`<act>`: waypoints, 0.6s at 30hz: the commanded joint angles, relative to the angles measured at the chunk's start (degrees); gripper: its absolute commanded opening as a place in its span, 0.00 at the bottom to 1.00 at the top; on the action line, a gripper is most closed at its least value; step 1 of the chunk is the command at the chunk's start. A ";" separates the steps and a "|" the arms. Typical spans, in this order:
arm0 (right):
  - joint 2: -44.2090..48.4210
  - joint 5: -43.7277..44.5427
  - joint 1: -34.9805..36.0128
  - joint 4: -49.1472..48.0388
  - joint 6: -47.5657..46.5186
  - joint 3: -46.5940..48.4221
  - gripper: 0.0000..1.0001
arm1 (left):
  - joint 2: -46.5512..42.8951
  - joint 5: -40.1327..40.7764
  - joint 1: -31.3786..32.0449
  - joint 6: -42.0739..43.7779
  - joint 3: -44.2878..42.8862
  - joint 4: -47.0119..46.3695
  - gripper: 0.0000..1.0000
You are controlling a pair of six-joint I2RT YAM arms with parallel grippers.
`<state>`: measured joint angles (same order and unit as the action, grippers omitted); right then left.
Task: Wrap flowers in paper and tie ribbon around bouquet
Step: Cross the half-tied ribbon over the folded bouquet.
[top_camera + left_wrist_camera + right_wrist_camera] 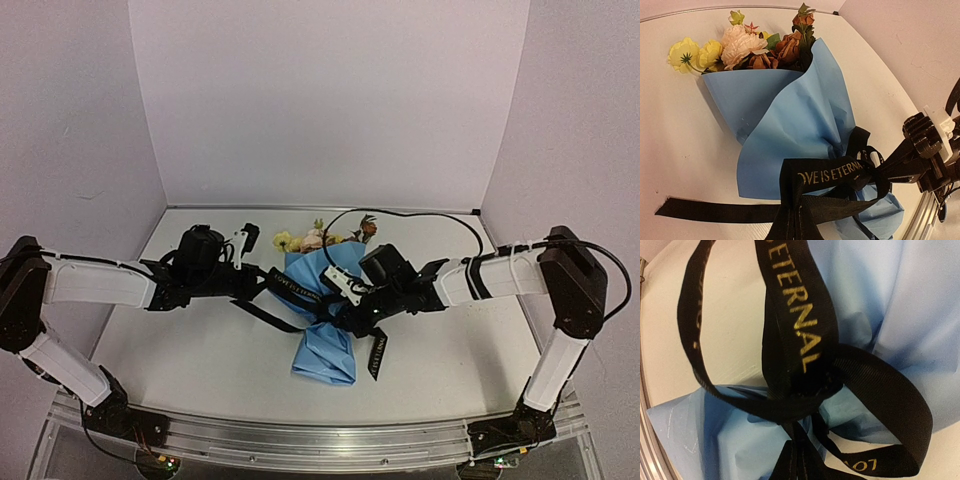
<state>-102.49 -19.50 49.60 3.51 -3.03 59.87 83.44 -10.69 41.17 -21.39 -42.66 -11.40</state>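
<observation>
Bouquet: a bouquet (325,352) (800,115), a cone of light-blue paper (910,300) holding yellow, pale pink and rust-orange blooms (310,240) (742,42), is lying on its side at the middle of the white worktop (200,350) (680,140). Its blooms are pointing toward the far wall (320,100) and its crumpled narrow end toward the near edge.
Ribbon: a narrow black ribbon (295,285) (830,175) (800,335) with gold lettering is circling the cone's pinched waist and crossing into a knot, with a loop standing out beside it.
Loose ends: one is lying flat on the worktop left of the waist, and another is trailing just right of the narrow end.
Left side: the left arm (100,285) is reaching in low from the left. The left jaws are pressing together, pinching ribbon strands that are running up to the knot.
Right side: the right arm (480,278) is reaching in from the right. The right jaws are pressing together, pinching the ribbon right at the knot, against the paper waist.
</observation>
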 commanded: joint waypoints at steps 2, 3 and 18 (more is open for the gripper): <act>3.09 0.99 0.32 6.19 0.54 1.34 0.00 | -0.53 -1.58 -0.63 -0.51 -1.97 -0.23 0.00; 3.04 1.10 0.33 6.61 0.74 1.58 0.00 | -0.53 -1.73 -0.64 -0.38 -1.93 -0.19 0.00; 3.21 -0.47 0.33 9.56 5.09 4.22 0.16 | 0.23 -5.63 -0.65 0.97 -2.60 0.15 0.00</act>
<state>-101.43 -19.20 49.60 11.60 0.27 61.64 83.46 -13.74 40.82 -21.24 -42.74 -11.33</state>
